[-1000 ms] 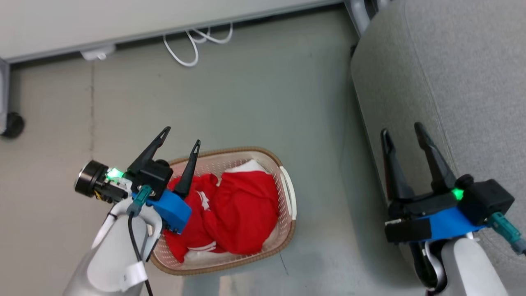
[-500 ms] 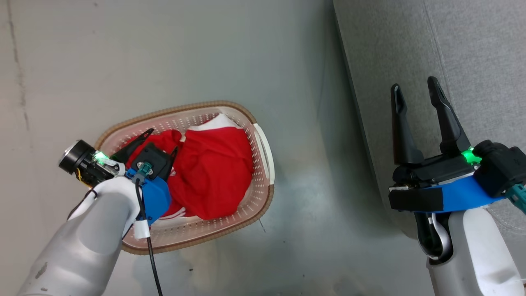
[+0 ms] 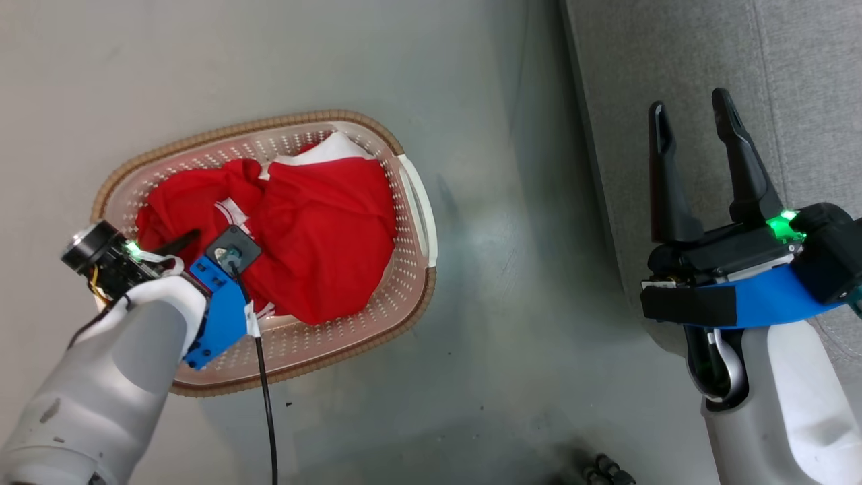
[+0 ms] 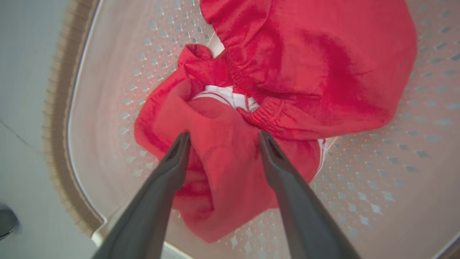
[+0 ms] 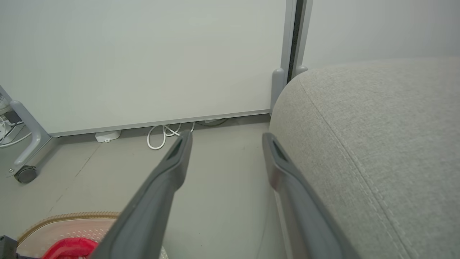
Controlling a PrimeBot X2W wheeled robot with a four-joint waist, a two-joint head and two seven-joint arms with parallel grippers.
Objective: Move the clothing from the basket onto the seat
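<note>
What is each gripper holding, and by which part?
Nothing yet. The left gripper is open, its fingers straddling a bunched fold of the red clothing in the basket; the right gripper is open and empty.

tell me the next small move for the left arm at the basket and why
Probably close the left gripper. Its fingers are open and sit on either side of a raised fold of the clothing inside the basket, so closing should pinch that fold before any lift toward the seat. How deep the tips sit is hard to tell.
</note>
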